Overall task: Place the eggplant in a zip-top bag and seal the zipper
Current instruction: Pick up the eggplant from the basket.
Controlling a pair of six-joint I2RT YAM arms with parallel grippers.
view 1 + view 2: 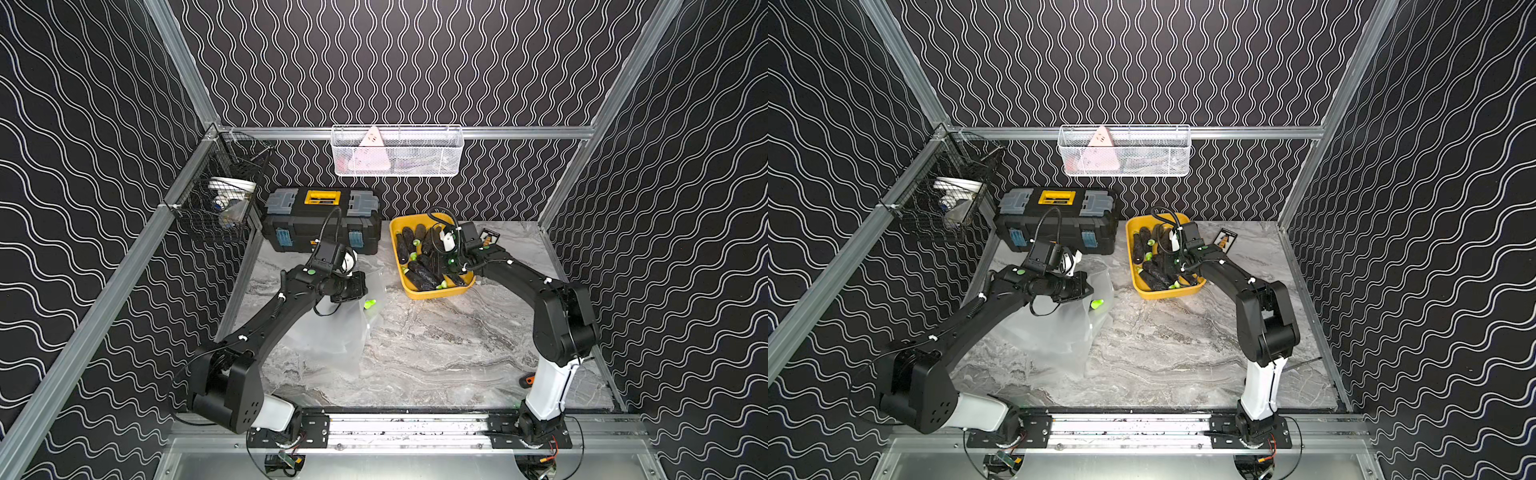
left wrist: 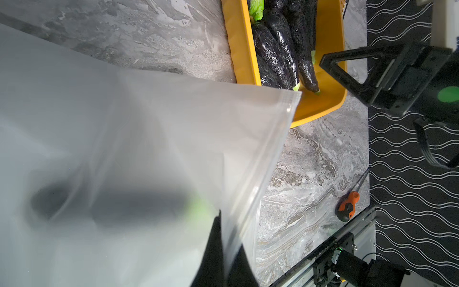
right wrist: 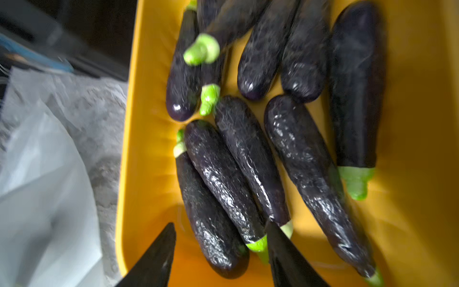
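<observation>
A clear zip-top bag (image 1: 332, 332) (image 1: 1054, 332) lies on the marble table, lifted at one end. My left gripper (image 2: 229, 238) (image 1: 353, 286) is shut on the bag (image 2: 198, 139) near its zipper edge. A dark eggplant (image 2: 139, 206) with a green stem (image 1: 370, 304) shows blurred through the plastic. Several more eggplants (image 3: 218, 179) fill the yellow tub (image 3: 146, 149) (image 1: 436, 293). My right gripper (image 3: 221, 223) (image 1: 451, 266) hangs open above the eggplants in the tub, not touching them.
A black toolbox (image 1: 322, 226) stands at the back left, behind the bag. A black wire basket (image 1: 220, 199) hangs on the left rail and a white mesh basket (image 1: 397, 151) on the back rail. An orange-handled screwdriver (image 2: 347, 206) lies by the right arm's base.
</observation>
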